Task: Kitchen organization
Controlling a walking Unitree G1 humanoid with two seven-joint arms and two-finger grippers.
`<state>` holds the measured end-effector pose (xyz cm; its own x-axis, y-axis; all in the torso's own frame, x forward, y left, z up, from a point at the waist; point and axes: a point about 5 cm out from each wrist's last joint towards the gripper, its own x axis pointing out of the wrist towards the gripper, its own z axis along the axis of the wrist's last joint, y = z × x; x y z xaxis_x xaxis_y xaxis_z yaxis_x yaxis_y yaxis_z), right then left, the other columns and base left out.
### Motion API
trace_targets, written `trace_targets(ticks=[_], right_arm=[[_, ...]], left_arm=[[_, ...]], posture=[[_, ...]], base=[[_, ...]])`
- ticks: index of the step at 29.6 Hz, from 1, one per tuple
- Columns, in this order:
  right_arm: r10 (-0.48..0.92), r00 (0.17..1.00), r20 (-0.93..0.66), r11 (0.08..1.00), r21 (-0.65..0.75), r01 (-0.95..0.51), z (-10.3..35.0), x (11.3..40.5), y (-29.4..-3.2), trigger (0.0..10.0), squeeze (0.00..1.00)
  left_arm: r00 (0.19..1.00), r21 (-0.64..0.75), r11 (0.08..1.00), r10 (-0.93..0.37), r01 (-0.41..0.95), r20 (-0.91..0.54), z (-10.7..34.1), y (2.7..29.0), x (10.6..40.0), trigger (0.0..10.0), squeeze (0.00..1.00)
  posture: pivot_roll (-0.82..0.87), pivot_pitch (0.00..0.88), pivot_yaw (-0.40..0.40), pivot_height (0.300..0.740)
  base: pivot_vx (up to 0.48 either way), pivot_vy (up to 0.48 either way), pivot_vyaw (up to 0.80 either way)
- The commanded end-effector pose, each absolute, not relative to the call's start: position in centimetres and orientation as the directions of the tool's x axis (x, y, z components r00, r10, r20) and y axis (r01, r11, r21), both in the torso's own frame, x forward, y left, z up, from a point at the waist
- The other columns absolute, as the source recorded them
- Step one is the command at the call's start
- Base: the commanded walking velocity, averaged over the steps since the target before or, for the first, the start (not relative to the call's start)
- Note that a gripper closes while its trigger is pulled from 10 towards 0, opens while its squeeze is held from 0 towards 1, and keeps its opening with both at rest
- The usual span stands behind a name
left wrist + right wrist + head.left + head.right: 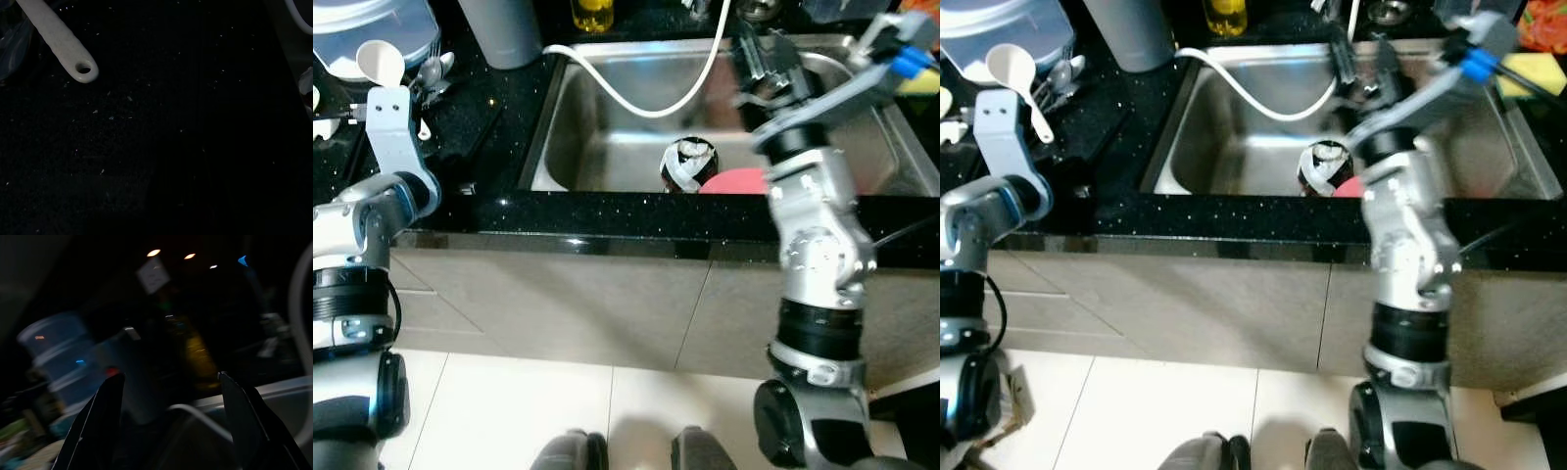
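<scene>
We stand at a black speckled countertop with a stainless sink set into it, cabinet fronts below and pale floor tiles at our feet. Our right arm reaches over the sink basin, and its gripper is held above the sink's back half; in the right wrist view its two black fingers stand well apart with nothing between them. That view is dim and blurred: we make out a yellowish bottle, a grey cylindrical container and stacked clear tubs beyond the sink rim. In the basin lies a dark round object with white stripes, touching or just beside a pink item at the front wall; what either is, we cannot tell. A white hose loops from the counter's left side down into the sink and up toward the tap area. Our left arm is bent over the counter to the left of the sink; whether its gripper is apart or together we cannot tell. The left wrist view shows dark speckled stone and the holed end of a white spoon handle. On the counter's far left sit a white spoon, metal spoons and a clear lidded container. A yellow sponge lies right of the sink.
</scene>
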<state>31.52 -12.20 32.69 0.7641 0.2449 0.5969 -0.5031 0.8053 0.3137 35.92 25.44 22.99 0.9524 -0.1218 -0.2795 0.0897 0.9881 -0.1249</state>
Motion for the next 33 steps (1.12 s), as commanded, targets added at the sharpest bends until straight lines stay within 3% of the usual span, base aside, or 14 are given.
trace_targets(ticks=[1,10,11,12,14,15,18,33], right_arm=[[0.284,0.748,0.599,0.784,0.305,-0.541,32.7,31.0,-11.3,10.0,0.0],[0.247,0.782,0.573,0.809,0.322,-0.492,32.4,31.6,-12.0,10.0,0.0],[0.233,0.79,0.567,0.816,0.329,-0.476,32.3,31.8,-12.2,10.0,0.0],[0.215,0.8,0.56,0.825,0.334,-0.456,32.2,32.0,-12.6,10.0,0.0],[0.202,0.807,0.555,0.833,0.336,-0.439,32.1,32.1,-12.9,10.0,0.0],[0.184,0.816,0.548,0.846,0.334,-0.415,32.0,32.4,-13.5,10.0,0.0],[0.19,0.819,0.542,0.855,0.319,-0.409,31.9,32.6,-13.8,10.0,0.0],[0.311,0.758,0.573,0.811,0.255,-0.526,32.7,32.2,-13.1,10.0,0.0]], left_arm=[[0.913,-0.142,0.988,-0.115,0.063,-0.391,20.1,25.6,35.5,0.0,0.0],[0.955,-0.14,0.988,-0.096,0.059,-0.281,22.1,25.2,35.9,0.0,0.0],[0.965,-0.12,0.991,-0.083,0.054,-0.248,22.7,25.1,35.9,1.5,0.0],[0.98,-0.111,0.991,-0.087,0.068,-0.179,23.8,24.9,36.0,10.0,0.0],[0.988,-0.112,0.991,-0.092,0.078,-0.123,24.8,24.6,36.0,10.0,0.0],[0.988,-0.115,0.982,-0.153,0.152,0.003,27.0,23.6,35.8,10.0,0.0],[0.971,-0.109,0.968,-0.217,0.227,0.096,28.5,22.5,35.5,10.0,0.0],[0.894,-0.125,0.91,-0.35,0.396,0.281,30.1,19.6,34.5,10.0,0.0]], posture=[[-0.07,0.156,0.122,0.74],[-0.07,0.152,0.116,0.74],[-0.07,0.153,0.116,0.74],[-0.07,0.152,0.115,0.74],[-0.07,0.153,0.113,0.74],[-0.07,0.153,0.112,0.74],[-0.07,0.153,0.111,0.74],[-0.07,0.146,0.109,0.74]], base=[[0.0,0.0,0.0],[0.0,0.0,0.0],[0.0,0.0,0.0],[0.0,0.0,0.0],[0.0,0.0,0.0],[0.0,0.0,0.0],[0.0,0.0,0.0],[0.0,0.0,0.0]])
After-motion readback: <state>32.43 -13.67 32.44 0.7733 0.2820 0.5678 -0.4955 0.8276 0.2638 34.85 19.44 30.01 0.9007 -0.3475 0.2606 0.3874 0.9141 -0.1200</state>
